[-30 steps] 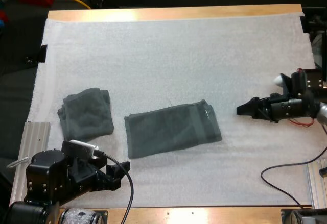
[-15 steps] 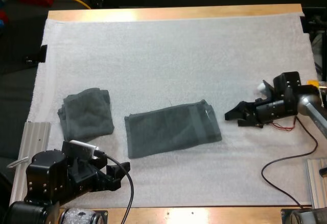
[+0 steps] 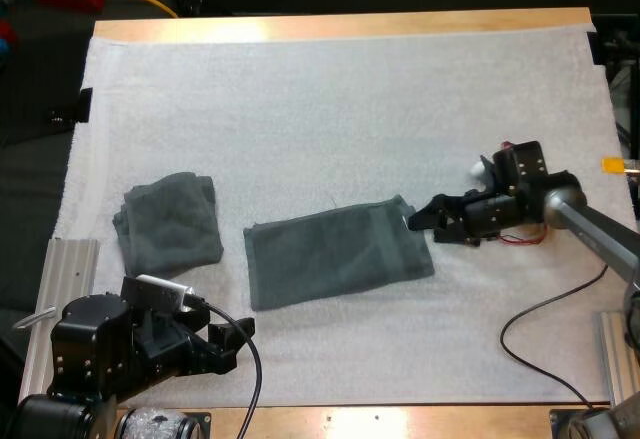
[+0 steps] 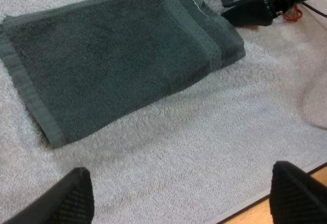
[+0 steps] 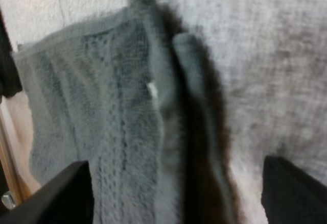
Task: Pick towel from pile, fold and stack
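A dark grey-green towel (image 3: 340,259), folded into a long rectangle, lies flat in the middle of the mat. A second, smaller folded towel (image 3: 170,221) rests to its left. My right gripper (image 3: 425,225) is low at the long towel's right end, open, its fingers apart and just short of the cloth. In the right wrist view the towel's layered end (image 5: 117,112) lies ahead of the open right gripper (image 5: 176,183). My left gripper (image 3: 232,344) hovers open near the front edge. In the left wrist view the towel (image 4: 117,66) lies ahead of the left gripper (image 4: 181,183), with the right gripper (image 4: 250,4) at its far corner.
The white mat (image 3: 340,99) covers the wooden table (image 3: 340,25). Metal rails sit at the front left (image 3: 60,279) and front right (image 3: 618,359) of the table. A cable (image 3: 530,344) loops over the mat under my right arm.
My right arm has swung left and lower, bringing its open gripper from well right of the long towel up to the towel's right end. The left arm and both towels stayed still.
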